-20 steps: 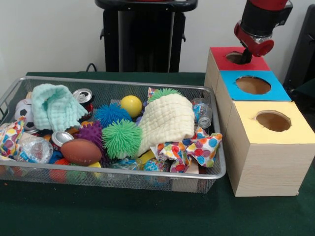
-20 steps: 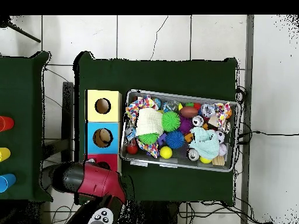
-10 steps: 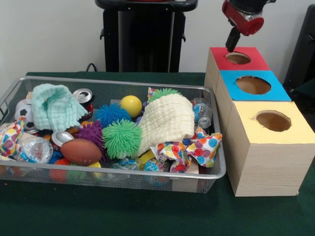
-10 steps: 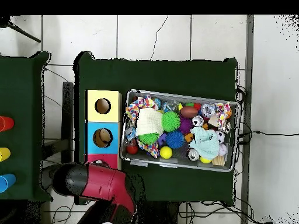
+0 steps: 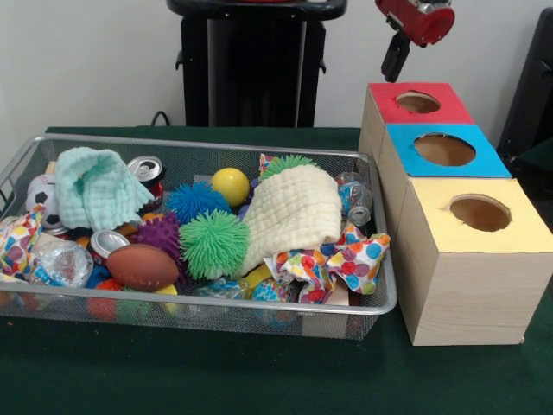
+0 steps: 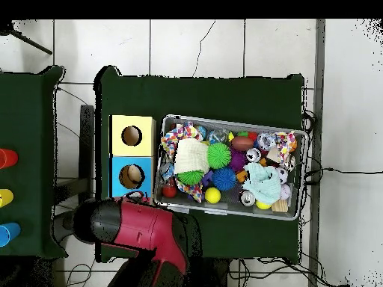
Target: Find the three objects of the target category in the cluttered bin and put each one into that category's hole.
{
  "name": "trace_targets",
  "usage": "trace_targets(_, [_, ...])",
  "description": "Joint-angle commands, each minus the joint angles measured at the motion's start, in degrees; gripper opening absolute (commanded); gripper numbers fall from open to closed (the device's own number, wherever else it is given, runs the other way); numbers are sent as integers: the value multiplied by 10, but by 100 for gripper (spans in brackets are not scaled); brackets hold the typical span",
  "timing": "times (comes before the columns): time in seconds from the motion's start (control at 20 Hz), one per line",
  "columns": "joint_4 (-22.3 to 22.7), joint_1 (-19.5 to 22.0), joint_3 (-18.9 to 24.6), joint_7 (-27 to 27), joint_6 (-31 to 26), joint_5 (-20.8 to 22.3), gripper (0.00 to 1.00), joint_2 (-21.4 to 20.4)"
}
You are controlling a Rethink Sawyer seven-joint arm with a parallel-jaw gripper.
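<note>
The cluttered bin is a silver wire mesh basket on the green table, also seen in the overhead view. It holds a cream cloth, a mint cloth, green, blue and purple spiky balls, a yellow ball, a brown football, soda cans and a polka-dot cloth. My gripper hangs at the top edge, above and just left of the red box's hole. It holds nothing that I can see.
Three wooden boxes stand beside the bin: red-topped, blue-topped and yellow-topped, each with a round hole. In the overhead view my red arm covers the red box. A second green table with coloured cups stands at the left.
My gripper has risen out of the red box's hole and moved up and slightly left in the front view. In the overhead view the arm has swung toward the bin.
</note>
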State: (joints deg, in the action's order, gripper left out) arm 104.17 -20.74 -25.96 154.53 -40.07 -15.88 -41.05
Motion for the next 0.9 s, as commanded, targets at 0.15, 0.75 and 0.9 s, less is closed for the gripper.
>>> trace_targets(0.15, [-68, 55, 20, -21, -33, 59, 0, 8])
trace_targets(0.75, [-91, 78, 28, 3, 32, 119, 0, 52])
trace_targets(0.9, [-93, 73, 23, 19, 53, 131, 0, 68])
